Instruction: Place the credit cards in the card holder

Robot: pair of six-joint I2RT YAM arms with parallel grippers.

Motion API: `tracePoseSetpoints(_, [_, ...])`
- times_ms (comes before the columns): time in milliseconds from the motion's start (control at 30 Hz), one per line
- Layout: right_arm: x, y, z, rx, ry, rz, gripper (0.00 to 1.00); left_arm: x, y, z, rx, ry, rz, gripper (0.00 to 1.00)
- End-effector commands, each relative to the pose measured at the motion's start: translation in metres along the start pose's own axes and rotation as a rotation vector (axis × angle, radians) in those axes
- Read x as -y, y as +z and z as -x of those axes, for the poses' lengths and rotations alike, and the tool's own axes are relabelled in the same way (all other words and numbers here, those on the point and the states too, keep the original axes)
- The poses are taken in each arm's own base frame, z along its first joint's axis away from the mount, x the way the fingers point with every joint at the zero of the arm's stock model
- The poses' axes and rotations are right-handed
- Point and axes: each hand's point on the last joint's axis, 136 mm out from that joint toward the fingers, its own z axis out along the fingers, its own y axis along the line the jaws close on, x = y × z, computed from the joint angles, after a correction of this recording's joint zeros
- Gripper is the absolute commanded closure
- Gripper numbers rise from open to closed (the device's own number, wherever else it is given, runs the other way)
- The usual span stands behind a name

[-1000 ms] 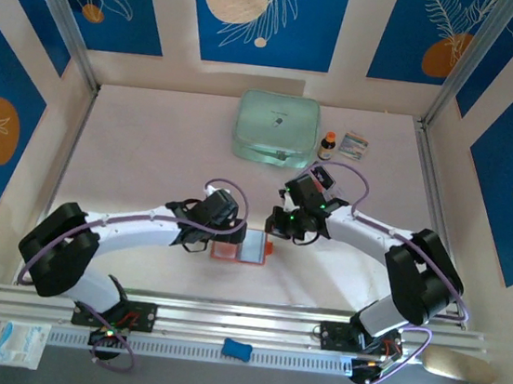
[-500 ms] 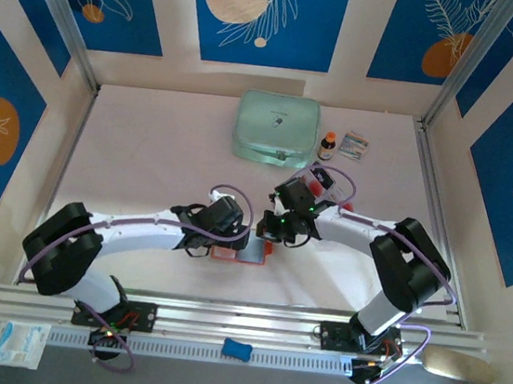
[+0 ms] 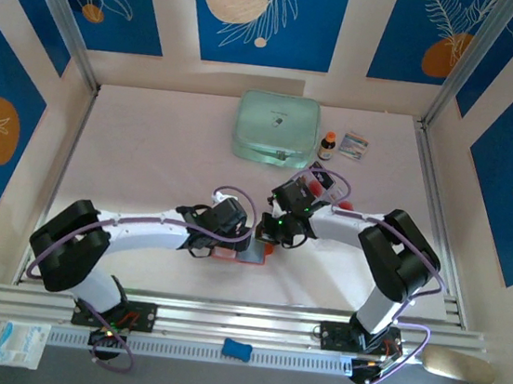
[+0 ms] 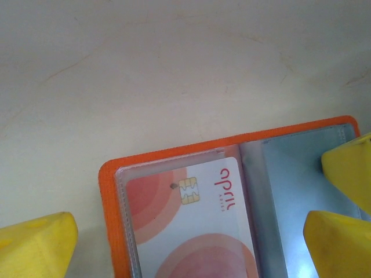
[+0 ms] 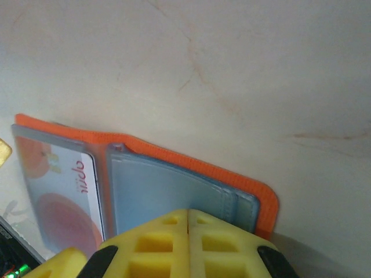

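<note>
Holder [image 4: 168, 159] open flat at table centre, between arms. One pale card [image 4: 194, 243] already sleeved on its left side. Left gripper [image 4: 191, 214] wide, empty, straddling it. Right gripper [image 5: 188, 229] shut over right flap. Dark cards [image 3: 319, 173], probably, left behind right arm.

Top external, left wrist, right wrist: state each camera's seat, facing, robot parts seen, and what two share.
Top external: above, behind the bases, facing down at the table; left arm and right arm show.
Left wrist: on left arm, facing down at the card holder; open left gripper.
Right wrist: on right arm, facing down; shut right gripper.
Shared: both wrist views show the holder's pale card.
</note>
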Motion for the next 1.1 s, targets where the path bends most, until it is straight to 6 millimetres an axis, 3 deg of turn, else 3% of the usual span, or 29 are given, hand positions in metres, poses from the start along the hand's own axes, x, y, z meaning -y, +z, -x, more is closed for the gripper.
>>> tracePoseSetpoints(0, [-0.006, 0.010, -0.008, -0.042, 0.014, 0.029, 1.00, 0.003, -0.001, 0.001, 0.000, 0.020, 0.017, 0.00])
tracePoseSetpoints(567, [-0.015, 0.012, -0.008, -0.047, 0.026, 0.054, 1.00, -0.021, 0.011, -0.026, -0.041, 0.034, 0.080, 0.00])
tracePoseSetpoints(833, [-0.024, -0.010, -0.003, 0.012, 0.008, 0.056, 1.00, -0.026, 0.013, -0.033, -0.050, 0.030, 0.083, 0.00])
tracePoseSetpoints(900, [-0.023, -0.016, -0.002, 0.031, 0.014, 0.051, 0.96, -0.026, 0.013, -0.033, -0.049, 0.028, 0.082, 0.00])
tracePoseSetpoints(967, [-0.020, -0.018, -0.003, 0.043, 0.026, 0.046, 0.84, -0.026, 0.013, -0.033, -0.049, 0.027, 0.083, 0.00])
tracePoseSetpoints(1067, [-0.018, -0.017, -0.004, 0.046, 0.039, 0.045, 0.75, -0.026, 0.013, -0.034, -0.048, 0.021, 0.080, 0.00])
